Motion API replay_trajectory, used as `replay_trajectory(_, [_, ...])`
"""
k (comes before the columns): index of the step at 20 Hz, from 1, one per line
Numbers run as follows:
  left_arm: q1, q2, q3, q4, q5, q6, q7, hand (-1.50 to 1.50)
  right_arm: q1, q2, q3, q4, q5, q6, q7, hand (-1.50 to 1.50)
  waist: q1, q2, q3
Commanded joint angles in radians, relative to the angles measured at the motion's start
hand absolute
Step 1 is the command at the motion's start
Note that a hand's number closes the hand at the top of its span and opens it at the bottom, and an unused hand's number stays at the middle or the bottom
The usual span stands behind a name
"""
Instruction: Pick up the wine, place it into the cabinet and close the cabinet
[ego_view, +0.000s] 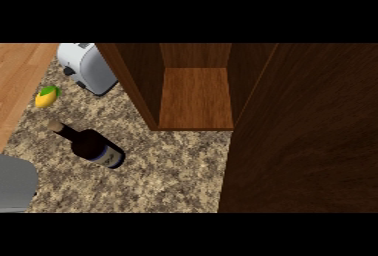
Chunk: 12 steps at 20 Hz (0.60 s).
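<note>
A grey object at lower left, hand state untellable, wine bottle nearby

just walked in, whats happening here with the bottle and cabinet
Nothing is being handled yet. The wine bottle stands on the granite counter, left of the open cabinet, whose shelf is bare. A toaster and a yellow-green fruit sit further back. A grey object shows at lower left; no hand is visible.
</note>
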Motion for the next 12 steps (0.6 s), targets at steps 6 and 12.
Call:
replay_trajectory(6, [0.056,-0.103,-0.067,0.027,-0.150,-0.031,-0.108,-1.50,-0.040,-0.020,-0.024,-0.194,-0.028,-0.033,0.171,-1.50,-0.002,-0.002,-0.001])
replay_trajectory(12, [-0.023,-0.064,-0.007,0.179,-0.152,-0.065,-0.140,-1.50,-0.134,-0.053,-0.135,-0.078,-0.133,0.010,0.129,-1.50,0.001,0.002,0.000])
